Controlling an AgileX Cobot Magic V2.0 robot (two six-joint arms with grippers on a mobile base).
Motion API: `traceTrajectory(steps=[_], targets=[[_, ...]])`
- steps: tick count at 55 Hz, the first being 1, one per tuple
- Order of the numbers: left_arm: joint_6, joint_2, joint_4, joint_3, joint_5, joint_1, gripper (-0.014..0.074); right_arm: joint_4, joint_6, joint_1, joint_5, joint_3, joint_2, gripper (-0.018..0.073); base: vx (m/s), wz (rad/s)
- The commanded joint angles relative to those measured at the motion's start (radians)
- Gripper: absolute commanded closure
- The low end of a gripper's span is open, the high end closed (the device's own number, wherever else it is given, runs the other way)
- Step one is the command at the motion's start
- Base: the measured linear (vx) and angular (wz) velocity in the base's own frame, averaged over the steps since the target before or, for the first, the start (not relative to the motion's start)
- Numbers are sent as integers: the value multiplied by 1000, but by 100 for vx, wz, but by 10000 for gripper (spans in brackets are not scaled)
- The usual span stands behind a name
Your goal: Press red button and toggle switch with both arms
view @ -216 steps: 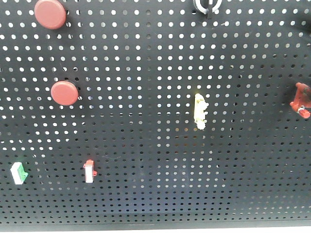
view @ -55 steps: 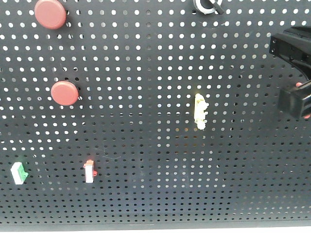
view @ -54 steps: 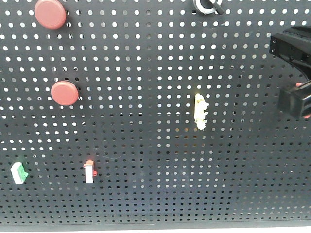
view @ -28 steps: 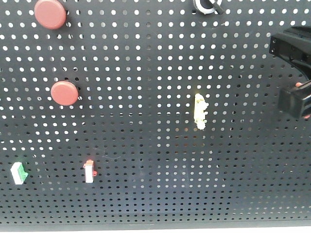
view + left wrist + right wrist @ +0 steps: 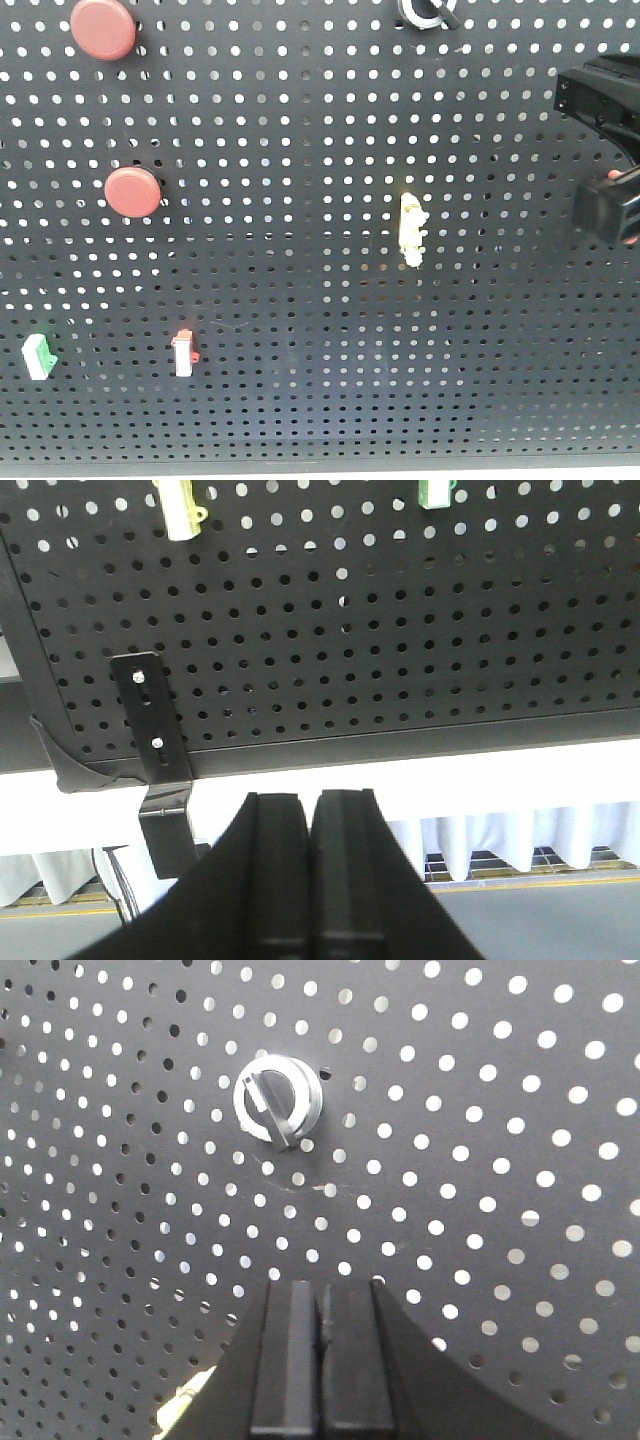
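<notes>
Plainly, both the left tool (image 5: pixel 311 875) and right tool (image 5: pixel 322 1360) are pressed together; no writing is legible.

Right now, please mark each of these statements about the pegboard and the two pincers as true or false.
1. Two round red buttons sit on the left part of the black pegboard. True.
2. The left pincer is wide open. False: in the left wrist view its fingers are pressed together.
3. The right pincer points at the board below a silver rotary knob. True.
4. The yellow switch is covered by an arm. False: it stands free in the front view; the black arm is at the right edge.
5. The green switch is near the top of the board. False: it is at the lower left.
</notes>
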Motion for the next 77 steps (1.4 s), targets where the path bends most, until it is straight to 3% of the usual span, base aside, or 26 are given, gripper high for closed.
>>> traceTrajectory(steps=[1, 9, 19, 25, 42, 45, 50, 77], targets=[[-8, -2, -6, 5, -74, -2, 594, 51, -24, -19, -63, -2, -33, 557, 0, 0], [-8, -2, -6, 5, -74, -2, 594, 190, -105, -174, -139, 241, -193, 557, 0, 0], [-8, -2, -6, 5, -74, -2, 594, 262, -106, -452, -205, 634, -475, 557, 0, 0], [-8, -2, -6, 5, -74, -2, 594, 262, -106, -537, -204, 829, -642, 557, 0, 0], [-8, -1, -6, 5, -74, -2, 594, 280, -106, -540, -254, 1250, -978, 557, 0, 0], [-8, -4, -6, 5, -72, -2, 594, 285, -103, -539, -155, 1234, -971, 557, 0, 0], [-8, -3, -6, 4, -71, -2, 594, 303, -102, -540, -117, 1239, -977, 557, 0, 1], [-8, -5, -6, 4, -72, -2, 594, 305, -106, -540, -109, 1238, -974, 557, 0, 0]])
